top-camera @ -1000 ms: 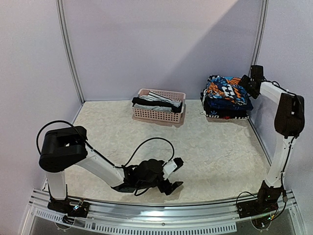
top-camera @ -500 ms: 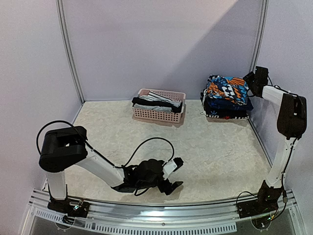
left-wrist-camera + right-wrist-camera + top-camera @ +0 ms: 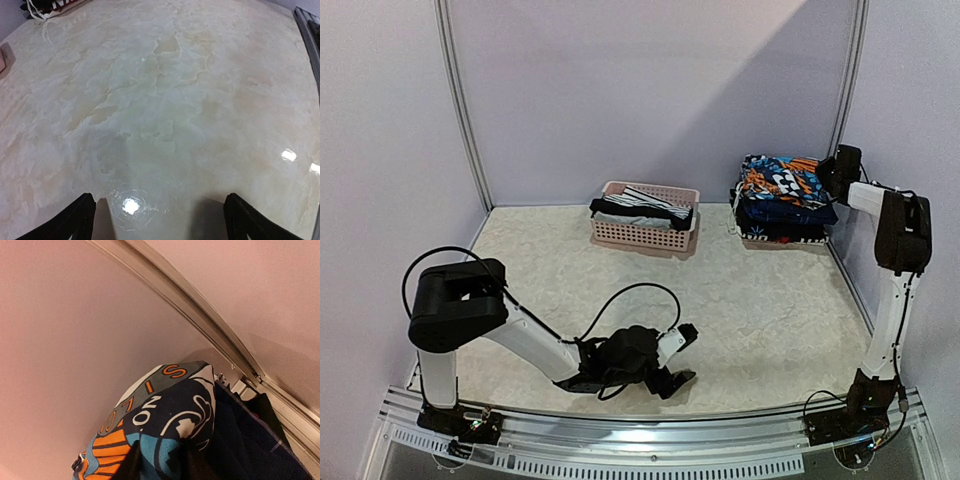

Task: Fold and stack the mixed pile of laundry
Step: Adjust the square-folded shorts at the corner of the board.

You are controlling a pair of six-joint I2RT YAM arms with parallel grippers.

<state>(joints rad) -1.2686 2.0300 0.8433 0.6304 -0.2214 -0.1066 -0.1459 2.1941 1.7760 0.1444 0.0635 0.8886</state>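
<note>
The mixed laundry pile shows in two places. A stack of folded garments (image 3: 780, 215) stands at the back right, topped by an orange-blue-black-white patterned garment (image 3: 778, 180) (image 3: 150, 415) over a navy one (image 3: 245, 440). Black-and-white striped pieces (image 3: 640, 203) lie in the pink basket (image 3: 645, 235). My right gripper (image 3: 832, 172) (image 3: 162, 462) is at the right edge of the stack's top. Its dark fingers (image 3: 132, 465) are shut on a fold of the patterned garment. My left gripper (image 3: 675, 358) (image 3: 160, 220) lies low over the bare table near the front, open, nothing between its fingers.
The side wall and a metal corner post (image 3: 210, 335) run close behind the stack and the right gripper. The beige marbled table (image 3: 750, 310) spreads between basket, stack and arms. A black cable (image 3: 620, 295) loops above the left arm.
The right gripper has turned in against the stack's top edge and its jaws have closed from wide apart onto the patterned garment. The left arm has barely moved.
</note>
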